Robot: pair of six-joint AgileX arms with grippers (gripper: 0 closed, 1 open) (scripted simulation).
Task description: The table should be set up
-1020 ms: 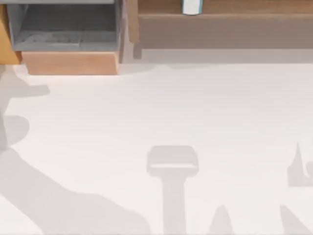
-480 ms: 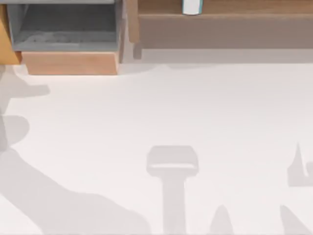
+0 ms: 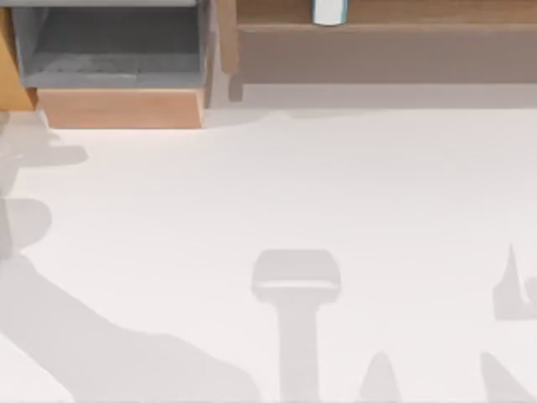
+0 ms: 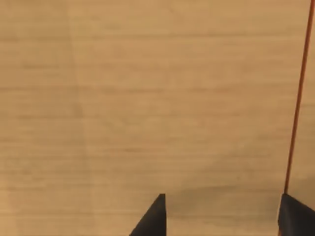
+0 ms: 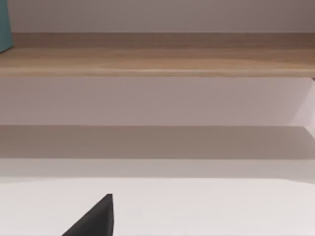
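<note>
Across your top view, the tabletop (image 3: 336,185) spans nearly everything, with box (image 3: 117,75) and shelf (image 3: 377,42) cut off at its far edge. Left end effector (image 4: 221,216) stands parted against wood; for the right end effector (image 5: 93,219), one fingertip shows, so you cannot tell.

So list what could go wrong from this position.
1. The left gripper has its fingertips apart and sits very near a wooden panel; pushing further forward would likely strike it.
2. The white-and-teal item stands at the wooden shelf's front edge; a careless reach might knock it onto the table.
</note>
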